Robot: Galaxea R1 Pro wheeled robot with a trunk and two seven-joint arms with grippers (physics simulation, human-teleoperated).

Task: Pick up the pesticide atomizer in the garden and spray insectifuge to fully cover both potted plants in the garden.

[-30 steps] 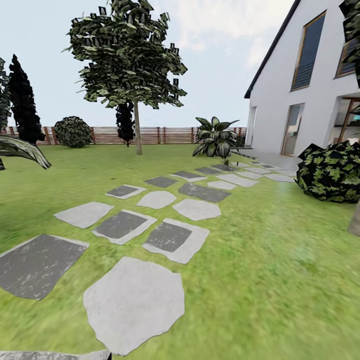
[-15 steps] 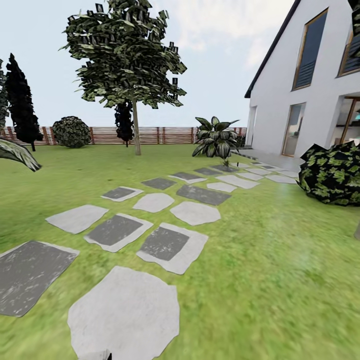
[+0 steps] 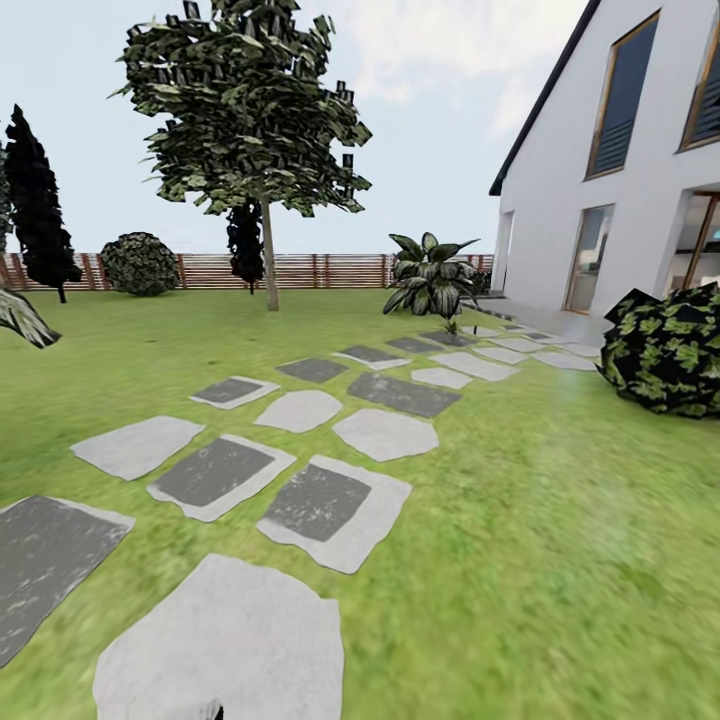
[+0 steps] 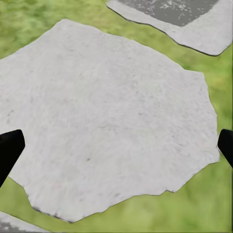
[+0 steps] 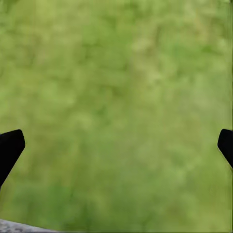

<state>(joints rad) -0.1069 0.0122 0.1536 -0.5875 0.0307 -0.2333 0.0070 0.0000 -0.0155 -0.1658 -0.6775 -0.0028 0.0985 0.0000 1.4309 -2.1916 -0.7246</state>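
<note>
The pesticide atomizer is out of view. I face the garden lawn (image 3: 560,520), crossed by a path of grey stone slabs (image 3: 335,505). At the path's far end stands a rosette of pointed green leaves (image 3: 432,277); whether it is one of the potted plants I cannot tell. My left gripper (image 4: 116,150) hangs open over a pale slab (image 4: 107,121), holding nothing, its dark fingertips (image 4: 8,148) wide apart. My right gripper (image 5: 116,148) hangs open and empty over bare grass (image 5: 121,97).
A large dark-leaved bush (image 3: 668,350) sits at the right in front of a white house (image 3: 620,200). A tall tree (image 3: 262,150) grows mid-lawn. A brown slatted fence (image 3: 310,270) with a round bush (image 3: 140,264) closes the back.
The whole picture has shifted: the camera has rolled forward along the path, so the near slabs slide down and left. Nothing in the garden itself has moved.
</note>
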